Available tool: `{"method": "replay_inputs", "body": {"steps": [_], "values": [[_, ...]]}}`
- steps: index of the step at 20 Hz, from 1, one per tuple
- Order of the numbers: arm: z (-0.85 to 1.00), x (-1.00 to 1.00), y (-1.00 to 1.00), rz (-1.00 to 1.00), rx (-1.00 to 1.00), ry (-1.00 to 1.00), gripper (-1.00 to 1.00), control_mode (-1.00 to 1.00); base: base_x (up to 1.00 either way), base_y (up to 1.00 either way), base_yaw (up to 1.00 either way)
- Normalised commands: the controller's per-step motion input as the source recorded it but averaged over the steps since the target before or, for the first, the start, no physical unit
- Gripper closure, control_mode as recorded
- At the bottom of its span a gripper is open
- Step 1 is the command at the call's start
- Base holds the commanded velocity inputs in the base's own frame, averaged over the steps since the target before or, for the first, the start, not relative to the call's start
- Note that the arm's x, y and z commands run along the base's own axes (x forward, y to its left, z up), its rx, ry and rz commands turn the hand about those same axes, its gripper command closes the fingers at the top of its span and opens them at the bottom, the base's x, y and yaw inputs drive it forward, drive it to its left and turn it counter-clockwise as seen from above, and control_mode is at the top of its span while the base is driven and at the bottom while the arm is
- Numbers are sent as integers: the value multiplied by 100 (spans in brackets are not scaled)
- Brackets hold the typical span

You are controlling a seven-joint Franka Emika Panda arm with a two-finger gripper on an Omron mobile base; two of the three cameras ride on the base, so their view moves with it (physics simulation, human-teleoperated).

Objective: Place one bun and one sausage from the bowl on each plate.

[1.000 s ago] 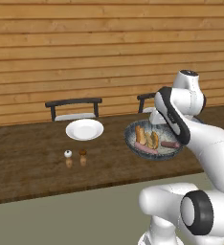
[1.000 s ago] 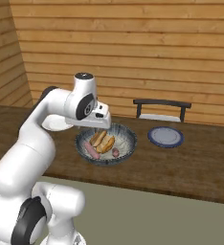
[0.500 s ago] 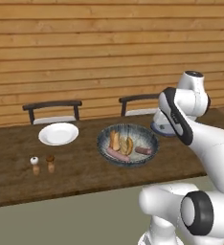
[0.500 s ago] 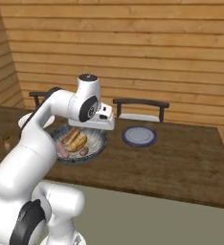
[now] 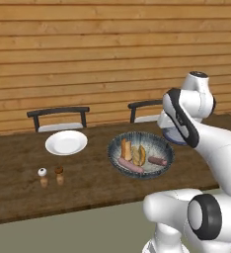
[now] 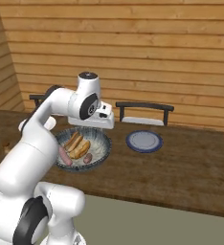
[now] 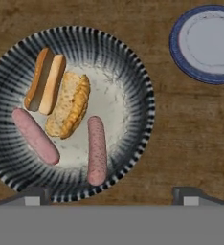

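Note:
The large dark-patterned bowl point(image 7: 133, 72) stands on the wooden table, also seen as the bowl point(image 5: 115, 148) and the bowl point(image 6: 102, 139). In it lie a split bun point(image 7: 44, 83), a second bun point(image 7: 68, 106), a pale sausage point(image 7: 35, 135) and a darker sausage point(image 7: 97, 149). My gripper point(image 7: 111, 194) hovers open over the bowl's near rim, nothing between its fingers. The blue-grey plate point(image 7: 207, 43) lies just beyond the bowl, shown too as the plate point(image 6: 144, 141). The white plate point(image 5: 66, 142) lies left of the bowl.
Two small shakers point(image 5: 42, 173) point(image 5: 59, 171) stand near the table's front left. Two dark chairs point(image 5: 58, 118) point(image 6: 142, 112) are pushed in at the far side, against a wooden plank wall. The table's front edge point(image 5: 63, 210) runs below the bowl.
The whole picture has shifted sideways in both base views, so the base has moved along the table. The gripper stays open above the bowl; the food lies as before.

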Motion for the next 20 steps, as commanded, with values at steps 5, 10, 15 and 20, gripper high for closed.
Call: {"method": "replay_inputs", "body": {"steps": [5,10,15,20], "values": [[0,0,0,0,0,0,-100,100,57,1,0],[-9,20,0,1,0,2,-100,-100,37,-1,3],[-85,18,66,2,-1,5,-100,-100,0,0,0],[-32,2,99,-1,4,1,-100,-100,0,0,0]]}}
